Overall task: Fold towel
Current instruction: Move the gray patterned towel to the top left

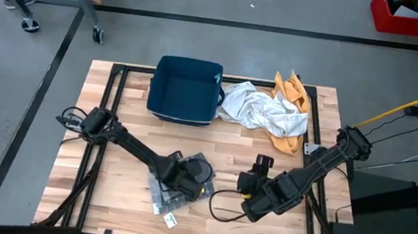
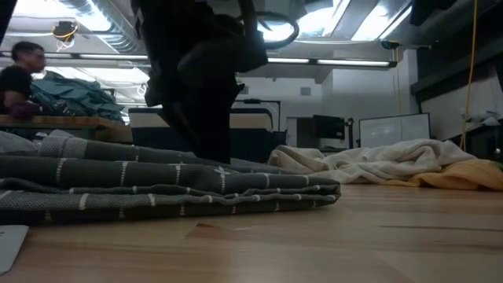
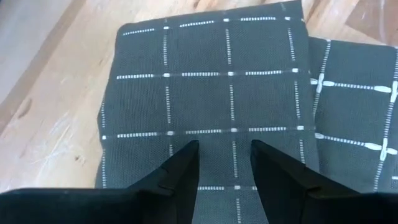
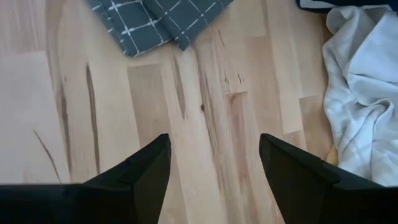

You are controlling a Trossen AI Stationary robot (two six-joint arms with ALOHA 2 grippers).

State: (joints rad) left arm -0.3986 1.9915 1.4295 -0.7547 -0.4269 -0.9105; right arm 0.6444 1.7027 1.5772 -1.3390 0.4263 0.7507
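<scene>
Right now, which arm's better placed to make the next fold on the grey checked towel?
Left. Its claw hovers open directly over the grey checked towel. The right claw is open above bare table, off the towel.

Matt woven grey towel [image 3: 230, 93] lies on smooth, grained wooden table [image 4: 205, 124].

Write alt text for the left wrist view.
The left tool, open, hovers over a folded dark grey towel with a white dashed grid. The towel lies on a light wooden table.
</scene>
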